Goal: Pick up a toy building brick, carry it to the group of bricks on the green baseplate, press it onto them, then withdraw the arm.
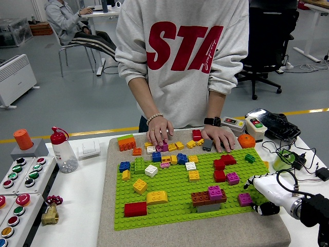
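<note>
On the green baseplate (172, 208) stands a small stack (208, 197): a brown brick and a magenta brick on a grey one. A loose magenta brick (245, 199) sits just right of it. My right hand (258, 194) lies at the plate's right edge beside that brick, white fingers relaxed and holding nothing. A person at the far side has one hand (159, 131) on the loose bricks at the plate's far edge. The person's other hand (219, 138) rests flat on the mat. My left arm is out of view.
Red (135, 209), yellow (157, 197) and several other bricks dot the plate. A button panel (20, 180), a brass valve (50, 213) and a red-capped bottle (62, 150) stand at the left. An orange (246, 140), switch boxes and cables (288, 159) crowd the right.
</note>
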`<state>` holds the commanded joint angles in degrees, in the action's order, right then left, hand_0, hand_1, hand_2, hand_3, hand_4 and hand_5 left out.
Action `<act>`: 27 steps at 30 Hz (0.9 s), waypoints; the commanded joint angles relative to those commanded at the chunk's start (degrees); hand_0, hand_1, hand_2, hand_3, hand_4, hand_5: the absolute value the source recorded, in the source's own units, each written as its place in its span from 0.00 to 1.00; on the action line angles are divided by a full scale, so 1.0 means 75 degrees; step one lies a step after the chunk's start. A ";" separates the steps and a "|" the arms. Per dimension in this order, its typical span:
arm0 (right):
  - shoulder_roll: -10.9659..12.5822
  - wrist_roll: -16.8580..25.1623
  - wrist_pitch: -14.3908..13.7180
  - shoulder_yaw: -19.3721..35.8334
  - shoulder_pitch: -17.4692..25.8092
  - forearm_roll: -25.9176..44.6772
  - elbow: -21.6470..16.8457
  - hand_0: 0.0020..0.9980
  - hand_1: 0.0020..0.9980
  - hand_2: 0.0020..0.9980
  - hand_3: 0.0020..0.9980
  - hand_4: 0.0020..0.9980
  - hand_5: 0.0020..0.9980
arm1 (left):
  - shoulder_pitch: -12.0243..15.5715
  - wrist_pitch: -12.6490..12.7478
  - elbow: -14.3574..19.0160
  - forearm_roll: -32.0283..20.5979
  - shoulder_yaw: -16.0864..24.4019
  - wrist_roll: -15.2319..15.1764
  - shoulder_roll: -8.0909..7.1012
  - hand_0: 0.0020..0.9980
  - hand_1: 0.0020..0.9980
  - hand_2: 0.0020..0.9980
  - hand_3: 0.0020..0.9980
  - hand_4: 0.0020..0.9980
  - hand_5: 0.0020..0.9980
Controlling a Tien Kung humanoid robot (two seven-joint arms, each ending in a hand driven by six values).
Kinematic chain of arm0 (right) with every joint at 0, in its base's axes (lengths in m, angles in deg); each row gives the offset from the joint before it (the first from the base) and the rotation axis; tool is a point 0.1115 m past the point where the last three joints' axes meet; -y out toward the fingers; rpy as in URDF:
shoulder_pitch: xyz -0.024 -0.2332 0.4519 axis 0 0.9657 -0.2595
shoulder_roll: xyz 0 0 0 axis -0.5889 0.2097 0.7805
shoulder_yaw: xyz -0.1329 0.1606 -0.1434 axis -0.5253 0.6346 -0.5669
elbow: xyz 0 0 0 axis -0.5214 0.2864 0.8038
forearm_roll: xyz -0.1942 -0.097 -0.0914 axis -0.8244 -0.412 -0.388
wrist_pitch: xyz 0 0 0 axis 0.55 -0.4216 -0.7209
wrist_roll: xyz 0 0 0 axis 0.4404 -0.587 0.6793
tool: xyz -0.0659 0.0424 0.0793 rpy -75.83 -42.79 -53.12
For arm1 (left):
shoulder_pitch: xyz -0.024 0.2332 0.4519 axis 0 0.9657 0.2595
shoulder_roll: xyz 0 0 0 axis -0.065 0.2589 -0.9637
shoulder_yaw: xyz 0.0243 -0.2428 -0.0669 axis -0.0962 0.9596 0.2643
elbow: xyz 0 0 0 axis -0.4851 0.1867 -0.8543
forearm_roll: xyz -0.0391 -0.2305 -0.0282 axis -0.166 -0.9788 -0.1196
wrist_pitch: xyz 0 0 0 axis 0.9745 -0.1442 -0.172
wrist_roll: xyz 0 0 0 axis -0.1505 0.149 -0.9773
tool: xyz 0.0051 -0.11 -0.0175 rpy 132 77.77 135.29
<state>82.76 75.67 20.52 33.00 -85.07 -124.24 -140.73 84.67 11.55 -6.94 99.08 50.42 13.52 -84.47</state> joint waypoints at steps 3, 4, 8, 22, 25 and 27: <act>-0.0012 0.0000 0.0002 -0.0008 -0.0020 -0.0029 0.0040 0.83 0.80 0.84 0.67 0.67 0.21 | -0.0003 0.0000 0.0000 -0.0006 -0.0005 0.0000 0.0000 0.73 0.74 0.82 0.71 0.49 1.00; -0.0017 0.0002 0.0004 -0.0019 -0.0030 -0.0035 0.0056 0.83 0.80 0.84 0.67 0.67 0.21 | -0.0003 0.0000 0.0000 -0.0007 -0.0006 0.0001 0.0000 0.73 0.74 0.82 0.71 0.49 1.00; -0.0040 0.0004 0.0015 -0.0061 -0.0061 -0.0058 0.0116 0.83 0.80 0.84 0.66 0.67 0.23 | -0.0004 0.0002 0.0000 -0.0007 -0.0009 0.0003 0.0000 0.73 0.74 0.82 0.71 0.49 1.00; -0.0095 0.0035 -0.0051 -0.0180 -0.0095 -0.0087 0.0240 0.81 0.80 0.84 0.65 0.65 0.22 | 0.0002 0.0014 0.0000 0.0025 0.0023 0.0013 0.0000 0.73 0.74 0.82 0.71 0.49 1.00; -0.0105 0.0056 -0.0119 -0.0201 -0.0093 -0.0085 0.0253 0.79 0.79 0.82 0.60 0.63 0.22 | 0.0008 0.0017 0.0000 0.0033 0.0026 0.0017 0.0000 0.73 0.74 0.82 0.71 0.49 1.00; -0.0111 0.0074 -0.0168 -0.0221 -0.0089 -0.0081 0.0256 0.79 0.79 0.82 0.60 0.63 0.22 | 0.0015 0.0020 0.0000 0.0044 0.0030 0.0020 0.0000 0.73 0.74 0.82 0.71 0.49 1.00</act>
<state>81.93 76.23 19.26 31.35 -85.73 -124.85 -138.81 84.78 11.70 -6.94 99.41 50.65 13.67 -84.47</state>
